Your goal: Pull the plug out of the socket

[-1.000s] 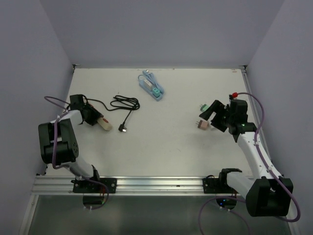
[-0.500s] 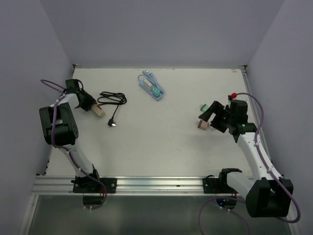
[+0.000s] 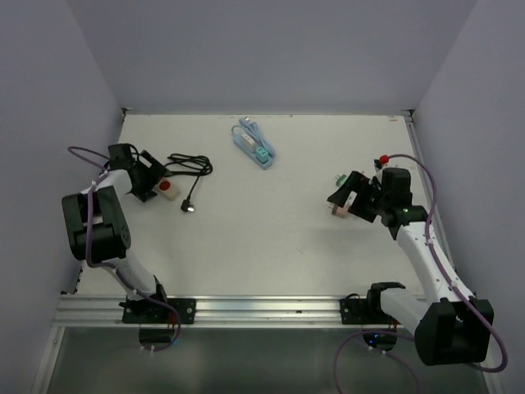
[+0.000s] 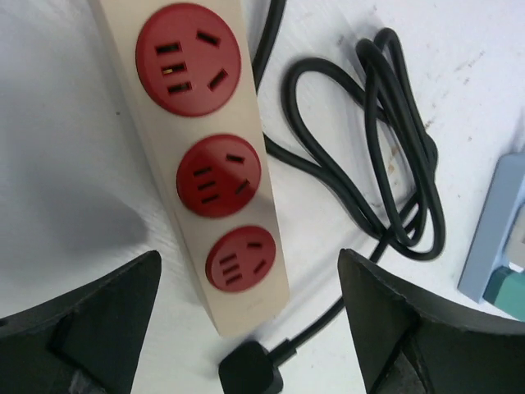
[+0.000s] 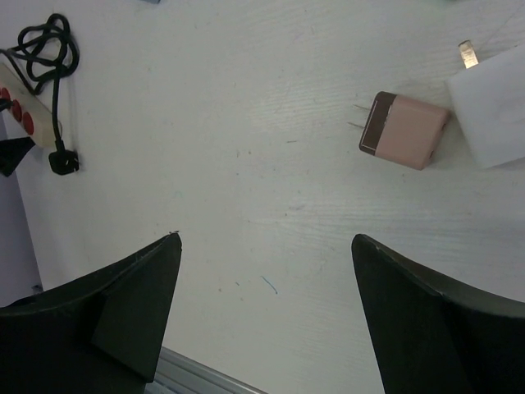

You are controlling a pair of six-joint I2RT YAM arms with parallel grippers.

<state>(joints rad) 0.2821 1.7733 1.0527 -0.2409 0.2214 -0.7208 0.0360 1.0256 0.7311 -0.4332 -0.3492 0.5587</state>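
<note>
left gripper [image 4: 248, 258] is hovering right over the near end of the cream power strip [image 4: 215, 164], jaws standing wide on either side of it and gripping nothing. all three red sockets [image 4: 219, 175] are showing bare slots, with nothing sitting in them. the strip is lying flat on the table [image 5: 246, 98] at the far left, its black cable [image 4: 394, 164] coiling just beside it and the cable's own black plug [image 4: 250, 371] lying loose off the strip's end.

over on the right, the right gripper [image 5: 267, 240] is hanging above the table with its jaws wide apart too, carrying nothing. the pink plug [image 5: 404, 130] is lying on its side just beyond the fingers, prongs free, right up against a white adapter [image 5: 496, 107].

i'm not reading this as the closing step: plug and strip are sitting well apart, but the work isn't looking done. the next move is calling for little, i'd say: the right gripper reaching for the pink plug and closing on it.
</note>
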